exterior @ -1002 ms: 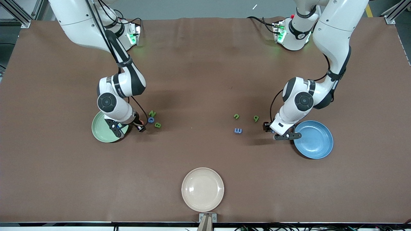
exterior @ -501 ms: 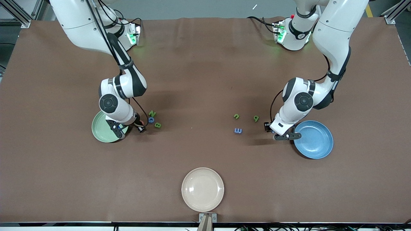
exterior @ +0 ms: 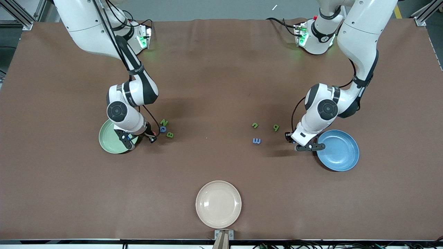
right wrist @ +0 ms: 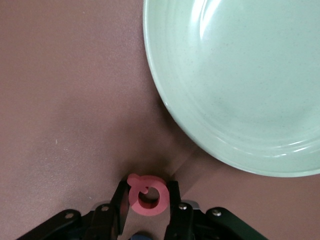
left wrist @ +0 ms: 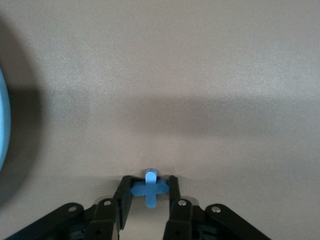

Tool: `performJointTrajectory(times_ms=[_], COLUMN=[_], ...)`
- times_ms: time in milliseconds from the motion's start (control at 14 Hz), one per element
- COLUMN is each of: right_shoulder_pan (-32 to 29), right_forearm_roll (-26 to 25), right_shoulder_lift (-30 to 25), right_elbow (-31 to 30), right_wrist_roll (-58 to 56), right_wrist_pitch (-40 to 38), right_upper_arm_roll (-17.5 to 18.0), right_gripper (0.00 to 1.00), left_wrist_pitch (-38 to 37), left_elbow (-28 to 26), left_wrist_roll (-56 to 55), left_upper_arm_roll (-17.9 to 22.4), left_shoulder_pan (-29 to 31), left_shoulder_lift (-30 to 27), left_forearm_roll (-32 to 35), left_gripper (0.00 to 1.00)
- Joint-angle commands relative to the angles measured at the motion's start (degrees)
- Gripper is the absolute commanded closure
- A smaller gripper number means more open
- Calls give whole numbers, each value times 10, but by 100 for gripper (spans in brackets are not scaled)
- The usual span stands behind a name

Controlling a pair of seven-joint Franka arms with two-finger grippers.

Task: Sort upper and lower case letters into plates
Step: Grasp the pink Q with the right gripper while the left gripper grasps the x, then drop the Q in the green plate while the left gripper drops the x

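Beside the mint green plate point(exterior: 115, 140), at the right arm's end of the tabletop point(exterior: 214, 86), the right gripper point(right wrist: 148, 200) hangs just off the plate's rim with its fingers point(right wrist: 120, 199) pressed on a pink ring-shaped letter point(right wrist: 146, 195). A green N point(exterior: 164, 122), a blue letter point(exterior: 162, 129) and a green B point(exterior: 169, 135) lie close together next to that gripper. Toward the left arm's end, the left gripper point(left wrist: 149, 192) sits over bare tabletop just beside the blue plate point(exterior: 341, 152), its fingers point(left wrist: 173, 189) clamped on a small blue cross-shaped letter point(left wrist: 150, 187). Between the two arms lie a green n point(exterior: 255, 125), a green letter point(exterior: 276, 127) and a blue letter point(exterior: 256, 140). A cream plate point(exterior: 218, 204) rests nearest the front camera, well apart from everything else.
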Motion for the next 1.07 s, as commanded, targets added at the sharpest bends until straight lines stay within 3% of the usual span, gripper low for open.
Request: performJointTrajectory(times_ms=[0, 215, 358, 644, 1002], right_shoulder_pan=[6, -2, -17, -98, -167], right_forearm_roll=[2, 6, 3, 3, 3], right_shoulder_lift=[-14, -25, -49, -108, -116], right_elbow=[13, 99, 96, 24, -81], right_wrist_roll=[15, 16, -33, -214, -354], right_wrist_pitch=[-19, -163, -175, -160, -31], right_upper_arm_roll=[-4, -4, -4, -4, -4], right_gripper=[100, 100, 100, 100, 100], left_wrist_pitch=[-3, -81, -114, -154, -154], left_elbow=[-2, 2, 1, 2, 2], left_wrist_roll=[-17, -14, -11, 47, 137], left_upper_arm_roll=[1, 0, 2, 4, 3], left_shoulder_pan=[2, 8, 12, 52, 107], left_shoulder_lift=[-18, -62, -89, -111, -103], left_forearm_roll=[13, 14, 14, 16, 44], left_gripper=[82, 83, 85, 85, 85])
